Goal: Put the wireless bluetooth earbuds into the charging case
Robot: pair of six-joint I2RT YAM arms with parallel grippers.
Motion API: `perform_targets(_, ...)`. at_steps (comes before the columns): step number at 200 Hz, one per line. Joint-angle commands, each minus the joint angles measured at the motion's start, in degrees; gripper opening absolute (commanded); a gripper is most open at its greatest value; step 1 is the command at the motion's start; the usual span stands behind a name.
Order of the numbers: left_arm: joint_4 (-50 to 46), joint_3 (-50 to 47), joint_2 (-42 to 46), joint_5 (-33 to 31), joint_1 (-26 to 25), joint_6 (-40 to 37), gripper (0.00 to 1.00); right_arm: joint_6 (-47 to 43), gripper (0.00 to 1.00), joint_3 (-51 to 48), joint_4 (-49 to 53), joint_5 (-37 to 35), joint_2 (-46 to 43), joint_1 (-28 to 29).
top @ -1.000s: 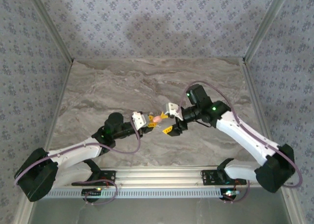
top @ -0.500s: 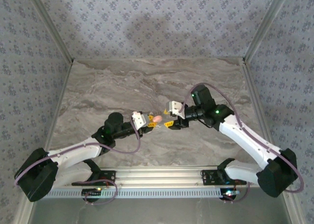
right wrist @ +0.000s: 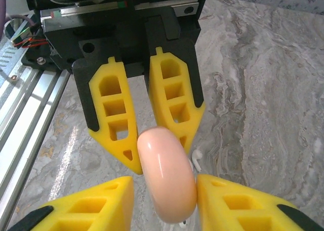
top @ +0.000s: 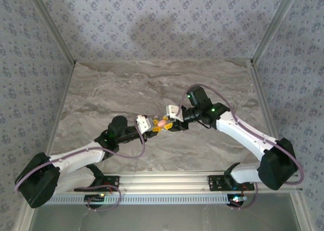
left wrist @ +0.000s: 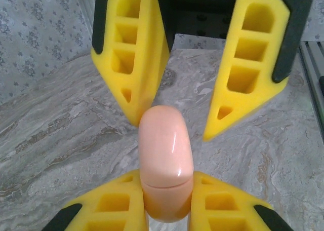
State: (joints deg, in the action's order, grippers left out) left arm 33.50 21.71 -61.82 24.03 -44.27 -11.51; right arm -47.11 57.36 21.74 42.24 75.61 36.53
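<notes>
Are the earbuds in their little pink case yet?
Not yet. Done: the left gripper has the pink case clamped. In hand: the right gripper straddles its top, not clamped yet. Left: the case looks shut, and one earbud lies on the table.

one pink case [left wrist: 166, 162], at least one white earbud [right wrist: 196, 160], two arms [top: 81, 157].

No text, label, brand, number or sign can be read anywhere in these views, not even on the smooth pink charging case [left wrist: 165, 160].
</notes>
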Motion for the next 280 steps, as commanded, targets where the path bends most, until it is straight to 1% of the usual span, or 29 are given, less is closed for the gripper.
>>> perform_targets(1, 2.8, 2.5, 0.7, 0.5, 0.0, -0.5, 0.00, -1.6, 0.33, 1.7, 1.1, 2.5, 1.0, 1.0)
perform_targets(30, 2.8, 2.5, 0.9, 0.2, -0.1, -0.6, 0.00, -2.3, 0.28, 1.8, 2.4, 2.3, 1.3, 1.2)
perform_targets(43, 2.8, 2.6, 0.8, 0.3, 0.0, -0.7, 0.00, -2.4, 0.26, 1.6, 2.6, 1.5, 1.3, 1.2)
perform_targets(73, 3.0, 2.7, 0.8, 0.3, -0.1, -0.4, 0.00, -3.2, 0.17, 2.0, 3.7, -0.3, 1.2, 1.2)
perform_targets(87, 3.0, 2.8, 0.6, 0.0, -0.1, -0.4, 0.00, -3.6, 0.16, 2.2, 4.4, -1.4, 1.0, 1.2)
perform_targets(99, 2.9, 2.9, 0.0, -0.4, -0.1, -0.1, 0.05, -3.6, 0.16, 2.5, 5.7, -2.1, 0.7, 0.8)
perform_targets(117, 2.0, 3.7, -1.6, -2.9, -0.1, 0.8, 0.17, -2.8, 0.15, 3.0, 8.0, -3.6, 0.5, 0.0)
perform_targets(132, 0.9, 4.6, -3.1, -3.6, 0.0, 1.2, 0.27, -1.3, 0.16, 3.3, 10.0, -4.9, 0.6, -1.3)
perform_targets(139, 0.3, 5.0, -3.9, -3.9, 0.0, 1.5, 0.38, -0.2, 0.16, 3.4, 10.8, -5.5, 0.6, -2.2)
perform_targets(144, -0.1, 5.4, -4.3, -4.1, 0.0, 1.7, 0.42, 0.7, 0.16, 3.4, 11.5, -5.6, 0.7, -2.9)
perform_targets(158, -1.1, 6.3, -5.8, -5.0, 0.0, 2.5, 0.45, 2.3, 0.16, 4.0, 14.5, -6.5, 1.3, -5.0)
perform_targets(171, -1.0, 6.6, -6.8, -6.4, 0.0, 3.7, 0.51, 4.3, 0.16, 4.4, 16.5, -7.2, 1.8, -7.2)
perform_targets(189, -0.6, 6.6, -7.8, -7.9, 0.0, 5.1, 0.53, 6.2, 0.16, 4.0, 18.3, -8.6, 2.5, -10.2)
perform_targets(201, -1.0, 6.9, -8.4, -10.0, 0.0, 6.5, 0.55, 6.6, 0.17, 3.7, 19.8, -9.9, 3.3, -11.8)
perform_targets(233, -7.0, 9.8, -10.5, -15.3, 0.1, 10.1, 0.58, 7.3, 0.18, 3.7, 24.1, -15.3, 7.2, -15.6)
perform_targets(255, -11.7, 12.8, -13.0, -15.4, 0.5, 13.6, 0.58, 7.9, 0.18, 4.9, 26.7, -19.1, 12.0, -17.5)
perform_targets(280, -14.2, 14.9, -15.9, -14.5, 0.6, 17.3, 0.58, 8.6, 0.19, 7.2, 29.3, -21.4, 18.0, -19.8)
